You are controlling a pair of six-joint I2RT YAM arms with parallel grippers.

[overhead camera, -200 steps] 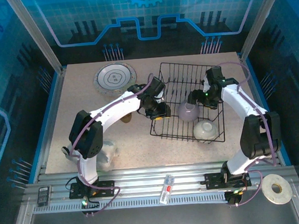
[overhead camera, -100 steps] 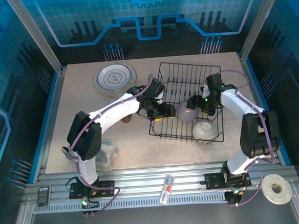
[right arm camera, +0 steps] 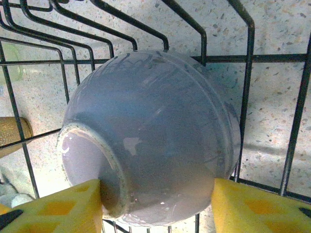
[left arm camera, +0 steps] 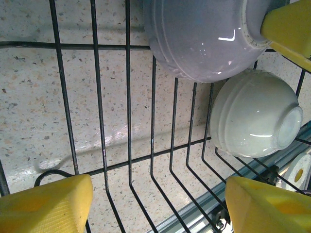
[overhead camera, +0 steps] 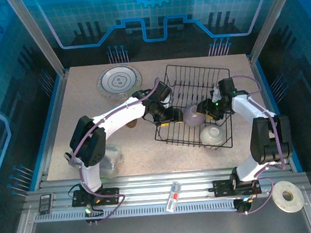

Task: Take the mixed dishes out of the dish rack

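The black wire dish rack stands right of centre on the table. A lilac bowl lies on its side in it, and a white bowl rests at the near right corner. My right gripper is closing on the lilac bowl, one yellow pad against the foot ring and the other on the bowl's side. My left gripper hangs open at the rack's left side over the wire floor, with nothing between its fingers. The lilac bowl and the white bowl lie ahead of it.
A patterned white plate lies flat at the back left of the table. A brown cup stands left of the rack, partly under my left arm. A whitish plastic lump sits by the left arm's base. A tape ring lies off the table's near right corner.
My left gripper has opened wider. The right gripper has closed in on the lilac bowl, which has shifted slightly left.
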